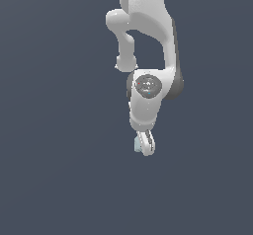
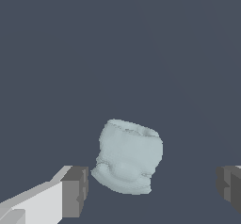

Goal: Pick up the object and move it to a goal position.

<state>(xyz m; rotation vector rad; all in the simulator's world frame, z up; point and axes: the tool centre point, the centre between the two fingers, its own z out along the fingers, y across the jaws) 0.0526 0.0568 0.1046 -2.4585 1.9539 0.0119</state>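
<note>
Gripper (image 2: 151,188) was wide open, pads apart from object (image 2: 127,156). Pale blue-grey lumpy block sat on dark floor (image 2: 117,44) between fingers (image 2: 74,191), nearer one. Likely light, rigid; bumpy faces could slip, so pinch flatter sides mid-height.

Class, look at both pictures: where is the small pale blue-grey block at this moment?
The block lies between the open pincer fingers in the wrist view, nearer one finger and touching neither. In the exterior view it peeks out at the pincer's tip, on that view's left.
</note>
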